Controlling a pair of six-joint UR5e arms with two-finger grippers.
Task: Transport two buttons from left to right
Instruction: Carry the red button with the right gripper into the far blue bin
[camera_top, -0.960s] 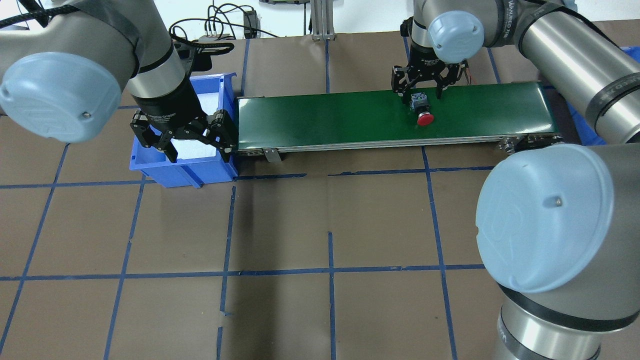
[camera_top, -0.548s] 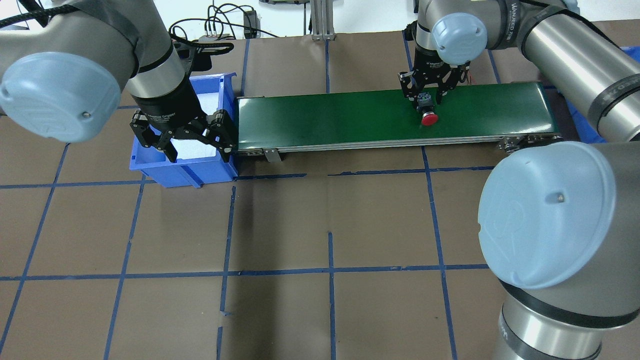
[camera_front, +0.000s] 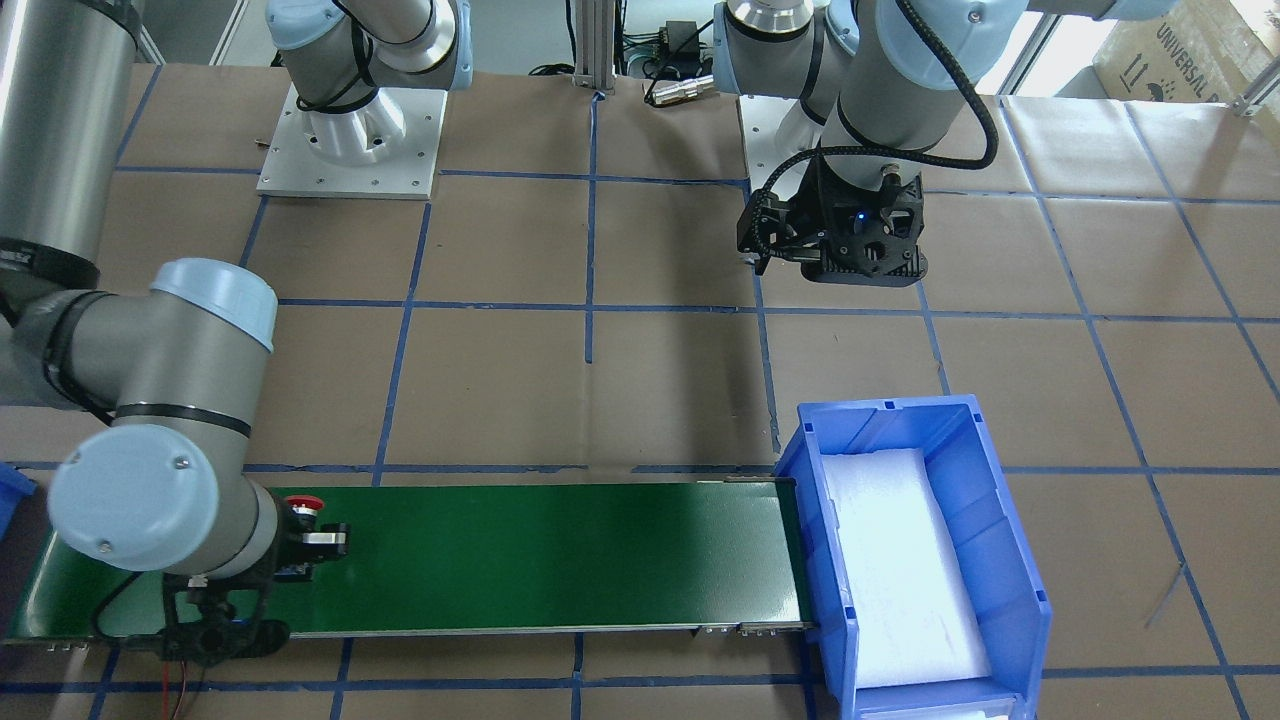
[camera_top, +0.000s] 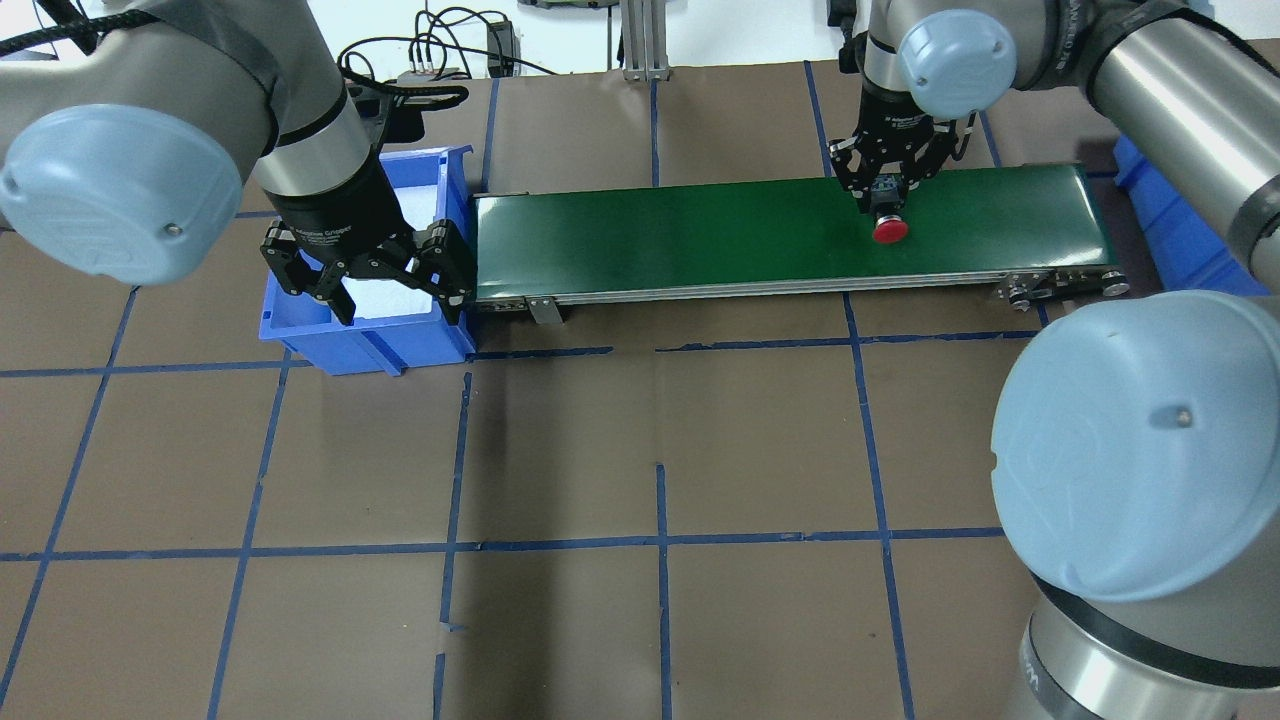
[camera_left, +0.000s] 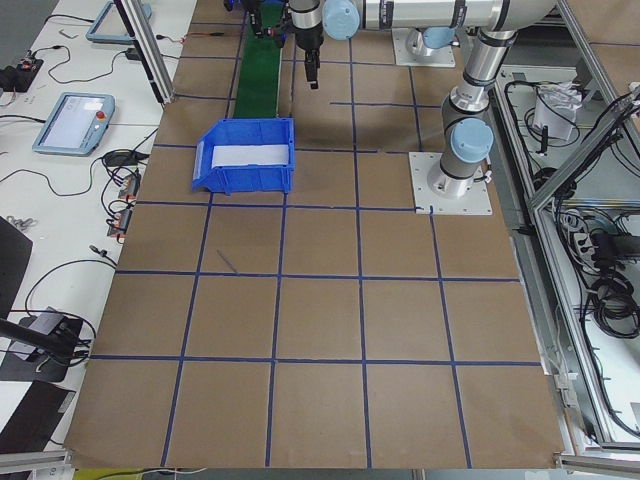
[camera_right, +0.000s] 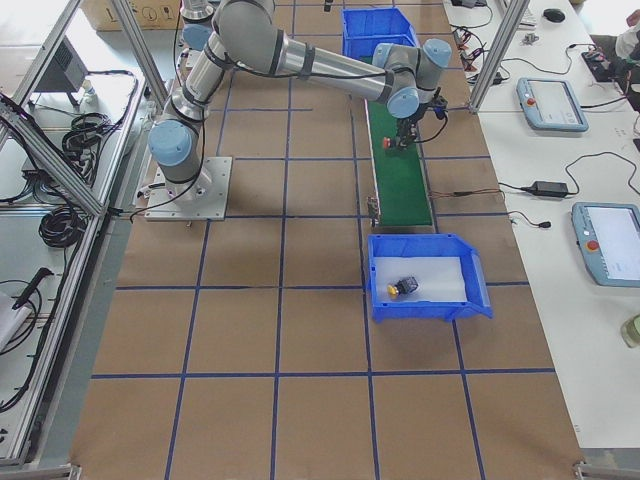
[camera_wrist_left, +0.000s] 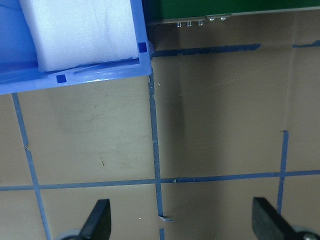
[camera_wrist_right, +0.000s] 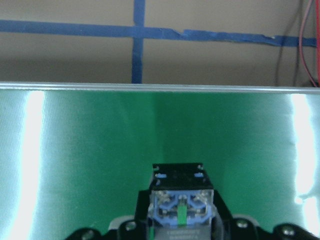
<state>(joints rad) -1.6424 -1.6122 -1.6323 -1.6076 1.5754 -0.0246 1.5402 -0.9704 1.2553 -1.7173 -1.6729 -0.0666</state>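
While my right gripper clamps the red push-button at the green conveyor belt, I'd lift straight, keeping grip firm; left gripper hangs spread open.

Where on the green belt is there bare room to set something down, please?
The green belt lies bare from the blue bin at its left end to the red button, with a shorter bare strip beyond the button to the right end. It is crowded only at the button, where the right hand is shut on it.
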